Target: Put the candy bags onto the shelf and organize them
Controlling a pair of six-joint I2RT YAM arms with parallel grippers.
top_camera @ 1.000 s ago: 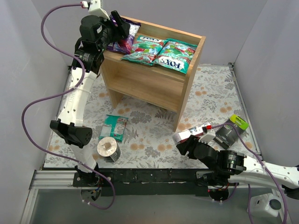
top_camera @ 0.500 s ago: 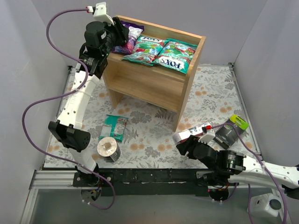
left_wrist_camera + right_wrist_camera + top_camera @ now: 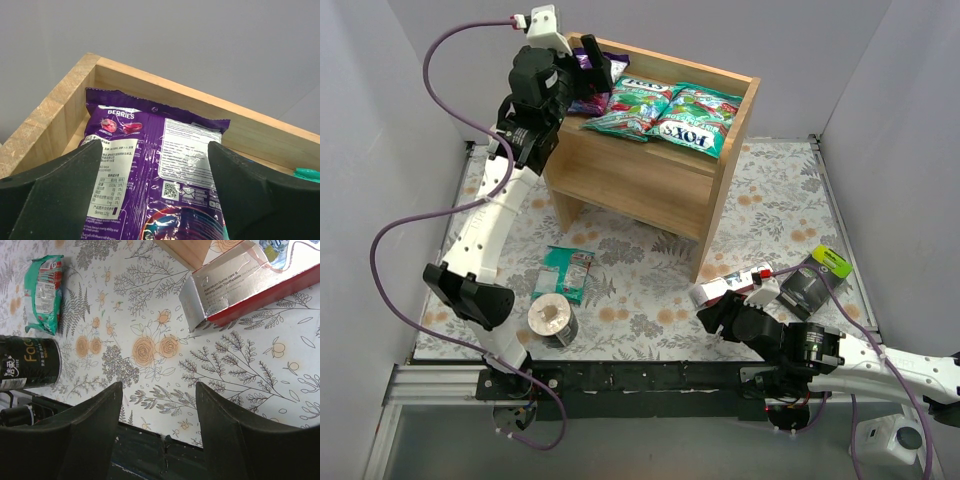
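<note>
A purple candy bag (image 3: 150,150) lies flat in the left rear corner of the shelf's (image 3: 650,185) top tier. My left gripper (image 3: 156,165) hovers over it, open, with its fingers wide on either side of the bag (image 3: 603,80) and not gripping it. Two green FOX'S bags (image 3: 638,105) (image 3: 695,118) lie side by side to its right on the same tier. Another green bag (image 3: 566,272) lies on the floral mat (image 3: 165,347) in front of the shelf. My right gripper (image 3: 159,390) sits low near the front edge, open and with nothing in it.
A red-and-white box (image 3: 250,285) lies on the mat just beyond my right gripper (image 3: 715,318). A dark roll (image 3: 552,320) stands near the green bag on the mat. A grey container with a green lid (image 3: 815,280) is at the right. Grey walls close in both sides.
My left gripper has turned slightly over the shelf's top corner, and its jaws have spread wide apart. The purple bag now lies free on the top tier. The right arm is unchanged.
</note>
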